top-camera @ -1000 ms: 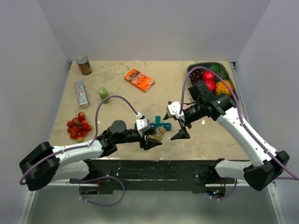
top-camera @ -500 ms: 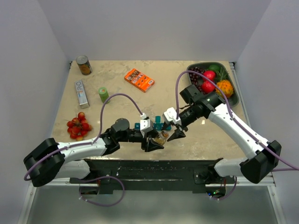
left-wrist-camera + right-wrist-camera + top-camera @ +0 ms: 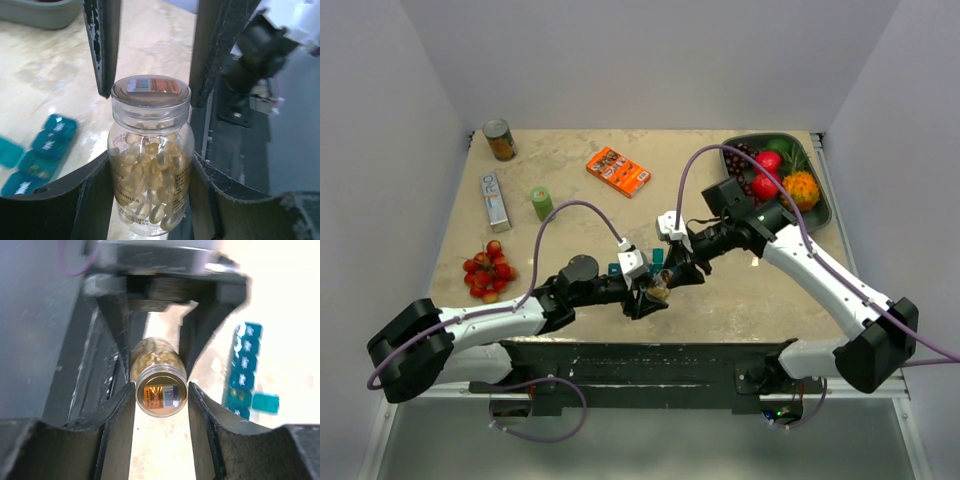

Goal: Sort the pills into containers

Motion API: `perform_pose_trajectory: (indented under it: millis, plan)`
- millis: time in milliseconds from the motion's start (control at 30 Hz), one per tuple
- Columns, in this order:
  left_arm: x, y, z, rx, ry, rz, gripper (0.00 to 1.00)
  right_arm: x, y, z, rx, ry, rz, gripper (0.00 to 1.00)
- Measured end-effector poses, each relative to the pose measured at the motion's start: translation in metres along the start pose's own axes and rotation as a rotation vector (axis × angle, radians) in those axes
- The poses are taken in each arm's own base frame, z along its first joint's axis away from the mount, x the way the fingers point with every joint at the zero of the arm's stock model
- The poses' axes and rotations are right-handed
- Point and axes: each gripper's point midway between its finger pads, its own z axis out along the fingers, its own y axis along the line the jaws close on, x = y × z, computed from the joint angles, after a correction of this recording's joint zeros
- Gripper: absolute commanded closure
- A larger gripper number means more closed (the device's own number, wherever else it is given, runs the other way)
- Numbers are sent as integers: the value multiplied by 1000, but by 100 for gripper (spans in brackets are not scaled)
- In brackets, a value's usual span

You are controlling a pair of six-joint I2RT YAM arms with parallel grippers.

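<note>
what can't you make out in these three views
- Pill organizer: top view, mostly hidden behind left gripper and right gripper; left wrist view, cut by the left edge.
- Its lid lettering: right wrist view, blurred, washed out.
- Pill bottle label print: left wrist view, too small.

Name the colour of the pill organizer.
Teal-blue; the pill organizer shows best in the right wrist view.

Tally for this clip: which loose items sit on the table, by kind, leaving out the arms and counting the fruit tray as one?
Pill bottle: 1
Pill organizer: 1
Tin can: 1
Boxes: 2 (orange box, silver box)
Green cylinder: 1
Tomato cluster: 1
Fruit tray: 1
Total: 8
</note>
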Motion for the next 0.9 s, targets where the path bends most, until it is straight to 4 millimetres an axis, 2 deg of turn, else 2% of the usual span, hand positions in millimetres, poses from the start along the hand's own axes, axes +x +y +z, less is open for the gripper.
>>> perform_pose_trajectory:
  millis: [133,167,200,233,300,433,567,667,733,800,900]
  plan:
    - [-1,27,-2,-178,-12,5,100,1,-24,2,120,12,154,79]
    - [-1,33,-3,-219,-16,5,100,1,-31,3,148,10,204,75]
    - [-1,40,-4,-263,-20,3,100,1,-36,4,171,7,244,54]
    - [-1,45,-4,-295,-22,2,100,1,-42,5,198,2,287,40]
    - [-1,56,-6,-358,-33,-6,100,2,-51,8,226,-6,363,1]
    - [-7,74,-11,-445,-62,-14,100,6,-45,9,200,20,452,1]
    - [-7,70,-12,-405,-69,-11,100,-10,-49,-11,236,1,381,1]
    - [-1,54,-15,-320,-42,-6,100,-29,-43,-34,249,-16,195,1]
    - [-2,40,-16,-241,-34,4,100,-37,-28,-42,209,-19,33,1]
    - [-3,24,-14,-149,-27,16,100,-36,-9,-42,127,-16,-115,1]
    - [1,4,-13,-35,-5,18,100,-23,10,-31,-5,4,-223,5]
